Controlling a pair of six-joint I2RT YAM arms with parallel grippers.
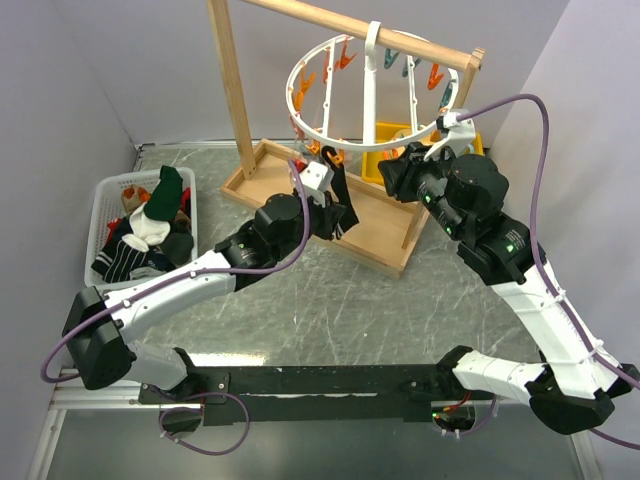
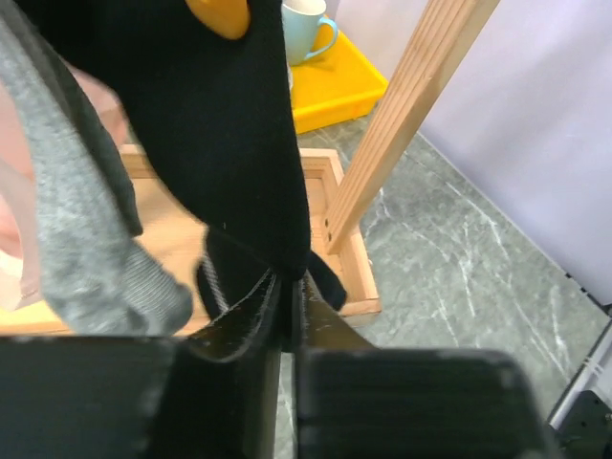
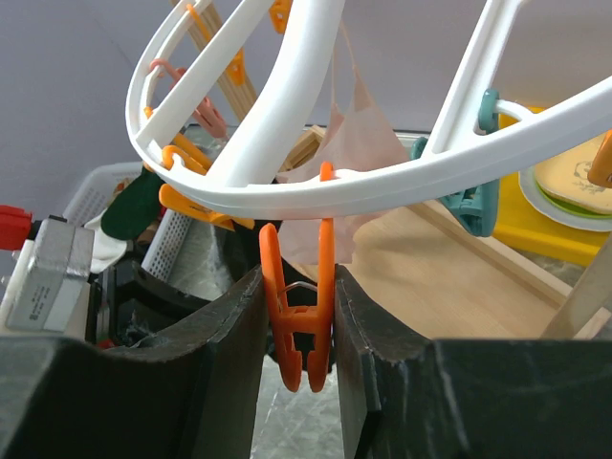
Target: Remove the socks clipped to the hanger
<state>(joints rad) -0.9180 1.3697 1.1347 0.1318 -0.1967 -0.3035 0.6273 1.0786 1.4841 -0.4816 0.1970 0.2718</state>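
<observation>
The white ring hanger (image 1: 372, 95) hangs by its hook from the wooden rack's bar. A black sock (image 1: 349, 222) dangles from an orange clothespin (image 1: 331, 158) at the ring's near left. My left gripper (image 1: 336, 207) is shut on that sock's lower part (image 2: 239, 143), jaws pressed on the fabric (image 2: 290, 287). A grey sock (image 2: 76, 220) and a pale pink sock (image 3: 356, 124) hang beside it. My right gripper (image 1: 447, 135) is at the ring's right edge (image 3: 382, 186), partly open around an orange clothespin (image 3: 301, 306) that holds no sock.
The wooden rack (image 1: 375, 250) has an upright post (image 2: 411, 105) close to my left gripper. A white mesh basket (image 1: 107, 195) at the left holds several socks (image 1: 150, 235). A yellow tray (image 2: 335, 91) with a cup (image 2: 306, 27) sits behind the rack.
</observation>
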